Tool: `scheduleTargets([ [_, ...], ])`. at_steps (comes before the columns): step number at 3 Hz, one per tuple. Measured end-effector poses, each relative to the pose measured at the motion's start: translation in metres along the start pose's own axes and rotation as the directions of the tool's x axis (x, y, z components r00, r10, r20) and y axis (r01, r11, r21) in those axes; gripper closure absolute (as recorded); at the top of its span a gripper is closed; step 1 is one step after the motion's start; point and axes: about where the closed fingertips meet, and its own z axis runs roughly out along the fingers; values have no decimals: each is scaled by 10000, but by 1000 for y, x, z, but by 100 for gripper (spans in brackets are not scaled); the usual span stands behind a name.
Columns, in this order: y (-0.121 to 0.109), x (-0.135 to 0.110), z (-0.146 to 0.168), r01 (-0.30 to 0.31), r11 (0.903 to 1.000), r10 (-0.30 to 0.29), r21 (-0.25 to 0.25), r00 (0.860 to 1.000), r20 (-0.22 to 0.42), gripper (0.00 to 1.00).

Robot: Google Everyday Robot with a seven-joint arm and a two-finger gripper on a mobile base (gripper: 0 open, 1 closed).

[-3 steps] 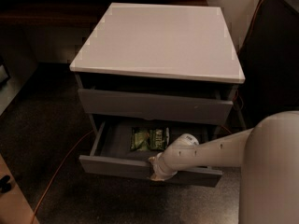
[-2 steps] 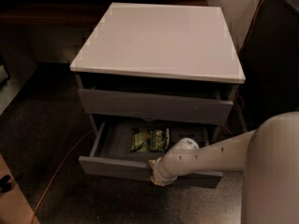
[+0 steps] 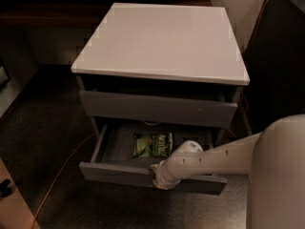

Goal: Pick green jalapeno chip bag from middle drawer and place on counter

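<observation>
The green jalapeno chip bag (image 3: 152, 144) lies flat inside the middle drawer (image 3: 114, 171), which is pulled open below the partly open top drawer (image 3: 157, 109). The counter (image 3: 164, 42) is the light grey-white top slab with nothing on it. My gripper (image 3: 158, 172) is at the end of the white arm, at the upper edge of the open drawer's front, just in front of and slightly right of the bag. It is mostly hidden behind the wrist. The lowest drawer is hidden under the open one.
My white arm (image 3: 214, 156) reaches in from the lower right, where my white body (image 3: 279, 175) fills the corner. An orange cable (image 3: 62, 168) runs over the dark floor on the left. A dark wall or cabinet (image 3: 279, 56) stands right of the drawers.
The arm's end has moved slightly at the drawer front. The drawer has come out slightly further, with the bag in it.
</observation>
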Motion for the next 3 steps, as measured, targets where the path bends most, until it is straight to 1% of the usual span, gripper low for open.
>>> scheduleTargets([
  [1,0,0,0,-1,10000,1,-1,10000,0,97],
  [3,0,0,-1,-2,10000,2,0,10000,0,52],
])
